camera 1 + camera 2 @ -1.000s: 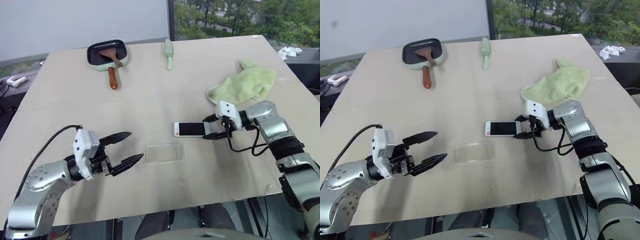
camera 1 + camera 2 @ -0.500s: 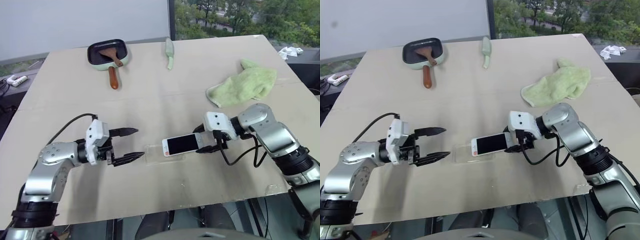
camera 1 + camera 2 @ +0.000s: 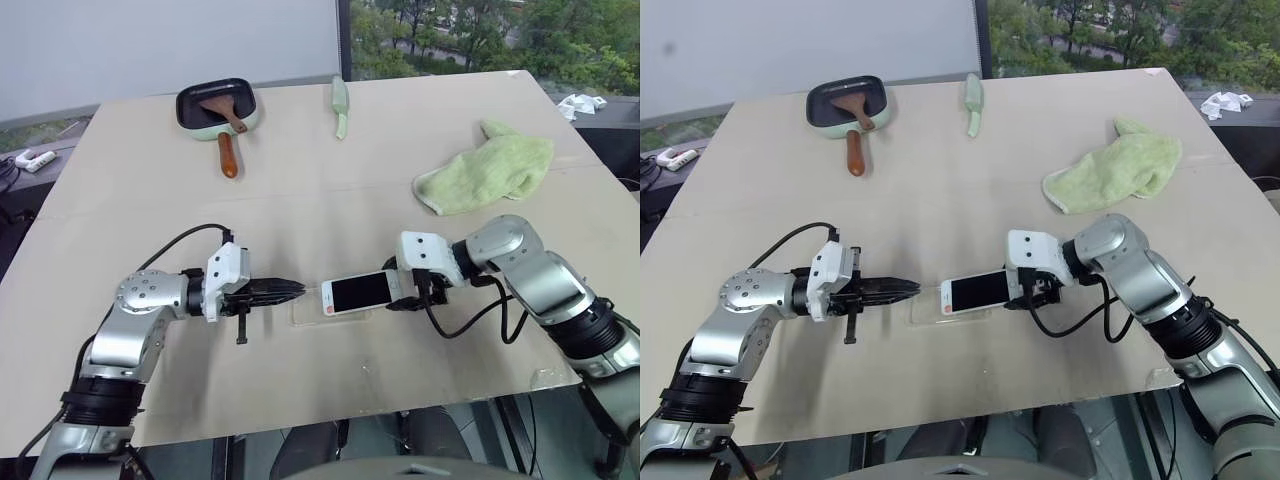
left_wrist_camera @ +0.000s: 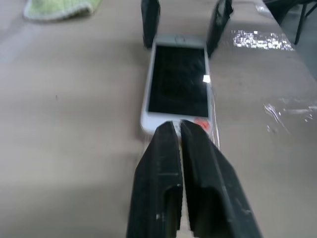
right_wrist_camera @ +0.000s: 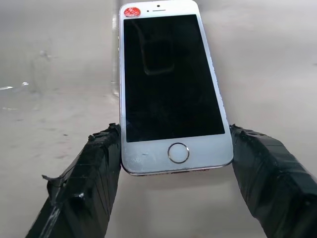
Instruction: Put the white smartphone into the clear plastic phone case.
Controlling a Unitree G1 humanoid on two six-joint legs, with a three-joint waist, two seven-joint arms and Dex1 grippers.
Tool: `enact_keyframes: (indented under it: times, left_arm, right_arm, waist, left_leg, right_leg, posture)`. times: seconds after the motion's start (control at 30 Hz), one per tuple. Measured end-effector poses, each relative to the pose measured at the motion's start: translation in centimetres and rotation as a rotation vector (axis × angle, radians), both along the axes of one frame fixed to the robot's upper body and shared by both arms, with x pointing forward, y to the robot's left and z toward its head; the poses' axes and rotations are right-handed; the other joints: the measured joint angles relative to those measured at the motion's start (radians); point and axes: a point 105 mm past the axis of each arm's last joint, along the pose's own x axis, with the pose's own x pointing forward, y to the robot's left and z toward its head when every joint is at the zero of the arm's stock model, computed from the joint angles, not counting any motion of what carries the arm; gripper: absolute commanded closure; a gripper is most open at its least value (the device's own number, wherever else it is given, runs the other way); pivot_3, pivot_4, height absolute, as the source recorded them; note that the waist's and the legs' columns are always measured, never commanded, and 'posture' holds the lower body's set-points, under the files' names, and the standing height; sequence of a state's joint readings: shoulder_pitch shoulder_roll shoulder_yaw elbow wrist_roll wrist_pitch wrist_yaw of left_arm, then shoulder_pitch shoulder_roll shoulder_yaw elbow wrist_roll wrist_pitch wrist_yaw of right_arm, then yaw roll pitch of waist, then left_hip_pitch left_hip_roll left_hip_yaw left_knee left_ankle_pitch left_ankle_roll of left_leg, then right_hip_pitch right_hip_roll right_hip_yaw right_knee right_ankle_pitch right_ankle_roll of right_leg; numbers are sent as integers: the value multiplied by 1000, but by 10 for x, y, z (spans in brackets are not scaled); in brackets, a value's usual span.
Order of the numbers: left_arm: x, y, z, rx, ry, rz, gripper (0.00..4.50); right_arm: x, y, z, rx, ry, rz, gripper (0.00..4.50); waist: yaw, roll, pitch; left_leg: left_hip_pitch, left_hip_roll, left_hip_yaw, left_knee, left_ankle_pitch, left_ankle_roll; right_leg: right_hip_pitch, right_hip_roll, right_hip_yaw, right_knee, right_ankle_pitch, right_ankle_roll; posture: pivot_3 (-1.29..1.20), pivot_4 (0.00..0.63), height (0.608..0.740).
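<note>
Right gripper [image 5: 173, 163] around glossy smartphone [image 5: 171, 84]

One table [image 3: 300, 200] carries most things. On it lie one white phone [image 3: 358, 292], one clear case [image 3: 305, 312] under the phone's end, one green cloth [image 3: 487, 170], one small dark pan [image 3: 213, 105] with one wooden-handled tool [image 3: 226, 140] resting in it, and one pale green utensil [image 3: 340, 105]. Two grippers are over the table: one left gripper [image 3: 290, 291] and one right gripper [image 3: 405, 290]. Off the table's left edge sits one small white object [image 3: 28, 161]
</note>
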State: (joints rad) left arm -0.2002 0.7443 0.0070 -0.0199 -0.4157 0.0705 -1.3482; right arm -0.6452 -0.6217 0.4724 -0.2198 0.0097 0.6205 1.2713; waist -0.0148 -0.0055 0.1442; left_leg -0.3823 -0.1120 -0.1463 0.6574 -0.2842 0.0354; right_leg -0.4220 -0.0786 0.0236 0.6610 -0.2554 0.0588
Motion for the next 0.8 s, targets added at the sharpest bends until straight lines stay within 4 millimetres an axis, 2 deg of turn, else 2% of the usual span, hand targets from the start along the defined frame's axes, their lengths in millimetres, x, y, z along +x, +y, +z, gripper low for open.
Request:
enact_keyframes:
  times: [0.5,0.8]
  left_arm:
    - [5,-21,-10,72,-21,-79,4478]
    - [3,-27,-23,118,15,-94,4478]
  right_arm:
    - [-2,7,-4,-72,14,-60,1490]
    - [-4,9,-6,-89,22,-66,1490]
  waist:
    - [0,0,0]
    - [-1,0,0]
  left_leg:
    - [-1,0,0,3,0,0]
    - [-1,0,0,3,0,0]
  right_leg:
    - [0,0,-1,1,0,0]
    - [0,0,-1,1,0,0]
  posture:
    - [0,150,740]
    - [0,150,740]
